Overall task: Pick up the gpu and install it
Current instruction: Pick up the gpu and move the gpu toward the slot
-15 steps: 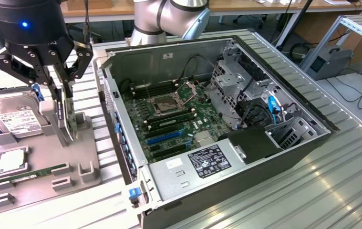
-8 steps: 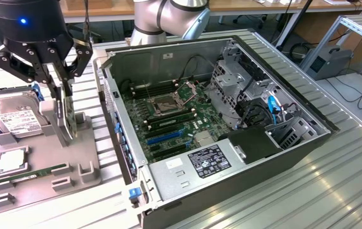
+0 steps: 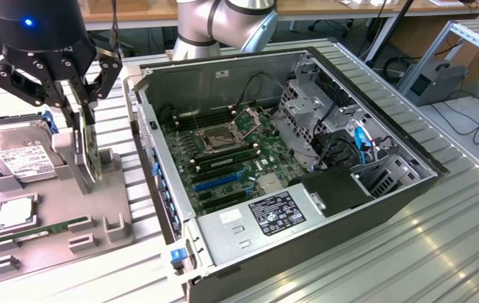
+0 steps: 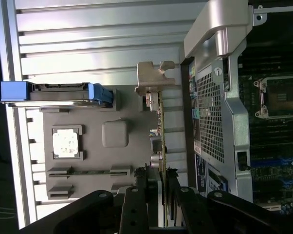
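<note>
Pinching the gpu (image 4: pixel 161 139) edge-on between the pads of my claw (image 4: pixel 157 179), I have it upright over the grey parts tray (image 3: pixel 54 202), just beside the computer case (image 3: pixel 340 208). A grip this narrow could let the card swivel, and its silver bracket (image 4: pixel 154 78) could snag the case's near wall (image 3: pixel 144 120). Room is open above; the hard drive (image 3: pixel 16 154) flanks the other side.

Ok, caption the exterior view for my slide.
Gripper at the gpu, which is held upright above the grey tray beside the open computer case.
</note>
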Action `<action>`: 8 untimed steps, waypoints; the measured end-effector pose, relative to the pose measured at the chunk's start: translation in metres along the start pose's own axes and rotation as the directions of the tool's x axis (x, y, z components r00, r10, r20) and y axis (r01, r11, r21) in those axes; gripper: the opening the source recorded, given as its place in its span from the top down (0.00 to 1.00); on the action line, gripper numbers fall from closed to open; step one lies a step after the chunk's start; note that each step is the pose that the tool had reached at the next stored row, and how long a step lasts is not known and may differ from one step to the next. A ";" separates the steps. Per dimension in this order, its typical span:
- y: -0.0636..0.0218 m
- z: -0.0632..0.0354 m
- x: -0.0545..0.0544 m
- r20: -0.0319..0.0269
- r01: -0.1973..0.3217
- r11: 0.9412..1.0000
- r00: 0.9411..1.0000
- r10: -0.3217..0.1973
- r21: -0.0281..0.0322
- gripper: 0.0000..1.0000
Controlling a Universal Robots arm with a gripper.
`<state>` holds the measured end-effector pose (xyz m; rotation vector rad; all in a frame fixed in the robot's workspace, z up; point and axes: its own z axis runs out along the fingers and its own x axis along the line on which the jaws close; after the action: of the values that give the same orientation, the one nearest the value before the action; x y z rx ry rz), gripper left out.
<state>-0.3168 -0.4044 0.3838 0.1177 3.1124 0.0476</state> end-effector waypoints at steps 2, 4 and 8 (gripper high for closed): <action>0.0000 -0.0009 0.000 0.000 0.000 1.000 1.000 0.000 0.000 0.73; 0.0001 -0.0020 0.000 0.000 0.000 1.000 1.000 0.000 0.000 0.73; 0.0001 -0.0040 0.000 0.000 0.000 1.000 1.000 0.000 0.000 0.73</action>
<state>-0.3167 -0.4044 0.3878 0.1177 3.1124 0.0477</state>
